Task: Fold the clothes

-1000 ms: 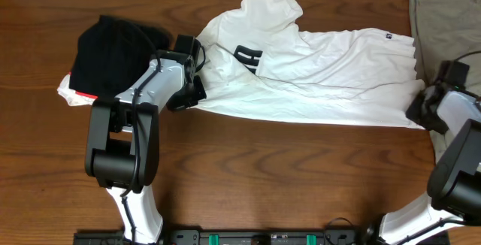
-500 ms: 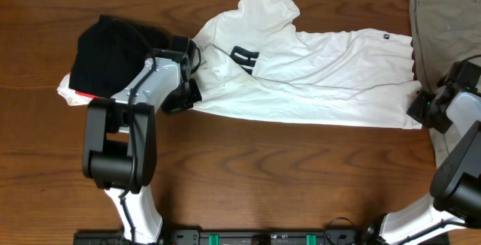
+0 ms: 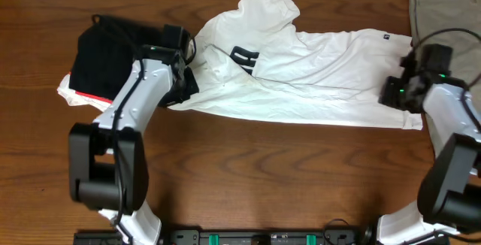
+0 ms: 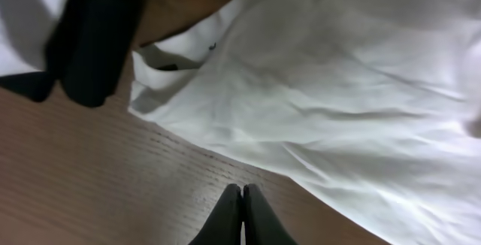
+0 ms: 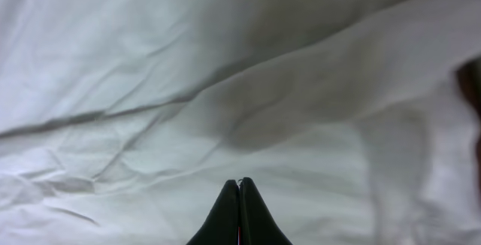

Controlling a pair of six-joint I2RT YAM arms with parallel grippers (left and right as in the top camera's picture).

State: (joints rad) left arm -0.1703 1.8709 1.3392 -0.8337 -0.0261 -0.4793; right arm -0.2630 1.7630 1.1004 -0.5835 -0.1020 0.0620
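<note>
Both tools are pinched shut on nothing: the left tool (image 4: 240,191) hangs over bare worktop (image 3: 263,170) just beside the edge of the white T-shirt (image 3: 323,72), and the right tool (image 5: 239,185) hangs over its hem end. The shirt lies crumpled across the far half. Shut like this, they could only shove and bunch the cloth. A black garment (image 3: 109,49) crowds the shirt's left end, and an olive cloth (image 3: 443,19) lies near the hem

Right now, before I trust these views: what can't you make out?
- Overhead: black block lettering on the white cotton T-shirt, mostly buried in a fold, unreadable.
- Overhead: small black hem tag, too small to read.
- Overhead: flat olive-grey cloth, cut off by the right edge.
- Overhead: black folded garment, partly hidden by the left arm.
- Right wrist: whether the shut right gripper touches the shirt; blurred.
</note>
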